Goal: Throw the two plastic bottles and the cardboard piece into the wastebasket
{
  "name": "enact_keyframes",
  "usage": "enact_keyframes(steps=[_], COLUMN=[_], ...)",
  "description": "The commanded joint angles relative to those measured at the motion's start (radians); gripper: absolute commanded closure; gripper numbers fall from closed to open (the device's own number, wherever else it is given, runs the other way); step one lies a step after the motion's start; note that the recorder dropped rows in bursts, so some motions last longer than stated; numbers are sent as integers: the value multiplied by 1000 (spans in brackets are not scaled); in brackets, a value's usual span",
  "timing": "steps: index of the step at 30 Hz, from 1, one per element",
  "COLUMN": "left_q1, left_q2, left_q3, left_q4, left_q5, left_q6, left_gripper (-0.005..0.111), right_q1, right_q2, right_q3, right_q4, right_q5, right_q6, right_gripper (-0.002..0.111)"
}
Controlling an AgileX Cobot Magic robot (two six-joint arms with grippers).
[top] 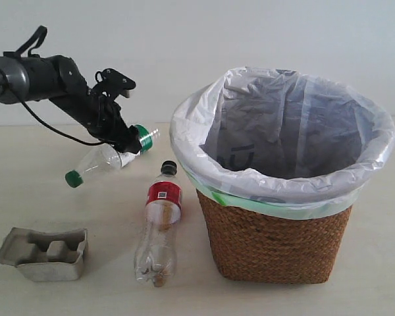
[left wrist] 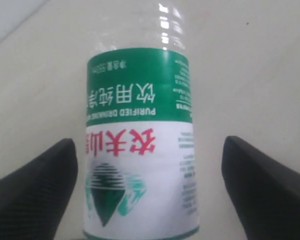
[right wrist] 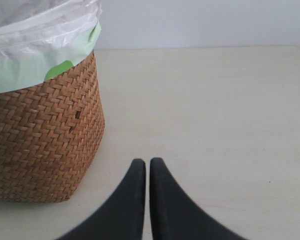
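Note:
The green-capped bottle [top: 102, 160] with its green-white label [left wrist: 139, 130] lies slanted at the back left. My left gripper [top: 131, 141] [left wrist: 147, 145] is open and straddles its labelled body, with a gap showing on each side of the bottle. The larger bottle [top: 160, 227] with black cap and red label lies on the table beside the wastebasket [top: 276, 243]. Near the front left corner sits the grey cardboard tray [top: 45, 253]. My right gripper [right wrist: 147, 162] is shut on nothing, well above the table next to the wicker wastebasket [right wrist: 40, 140]; it does not show in the exterior view.
The white bag lining [top: 283, 125] with a green edge folds over the basket rim and stands wide open. The beige table [right wrist: 215, 110] ends at a pale wall behind.

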Motion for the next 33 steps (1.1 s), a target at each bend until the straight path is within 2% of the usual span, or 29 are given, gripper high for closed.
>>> enact_keyframes(steps=[1, 4, 6, 9, 11, 12, 15, 19, 21, 22, 26, 29, 30, 31, 33], left_q1=[-9, -12, -12, -9, -4, -2, 17, 84, 116, 129, 131, 131, 131, 131, 124], left_q2=[41, 59, 60, 55, 45, 38, 0, -141, -241, -317, -493, -606, -642, -650, -663], left_q3=[-31, -31, -31, -31, -31, -31, -31, -31, -31, -31, -31, -31, -31, -31, -20], left_q4=[-7, 36, 73, 154, 201, 203, 203, 211, 273, 355, 616, 693, 721, 720, 594], left_q5=[12, 12, 4, 8, 32, 43, 91, 215, 295, 351, 414, 438, 469, 488, 564], left_q6=[23, 12, -45, -125, -173, -182, -214, -296, -359, -393, -544, -593, -691, -715, -700], left_gripper=[34, 36, 44, 71, 99, 102, 103, 103, 103, 103, 103, 103, 103, 103, 103], right_q1=[-6, -6, -6, -6, -6, -6, -6, -6, -6, -6, -6, -6, -6, -6, -6], right_q2=[-5, -5, -5, -5, -5, -5, -5, -5, -5, -5, -5, -5, -5, -5, -5], right_q3=[0, 0, 0, 0, 0, 0, 0, 0, 0, 0, 0, 0, 0, 0, 0], right_q4=[-6, -6, -6, -6, -6, -6, -6, -6, -6, -6, -6, -6, -6, -6, -6], right_q5=[-5, -5, -5, -5, -5, -5, -5, -5, -5, -5, -5, -5, -5, -5, -5], right_q6=[-4, -4, -4, -4, -4, -4, -4, -4, -4, -4, -4, -4, -4, -4, -4], right_gripper=[108, 108, 108, 108, 108, 108, 108, 108, 108, 108, 108, 108, 108, 108, 108])
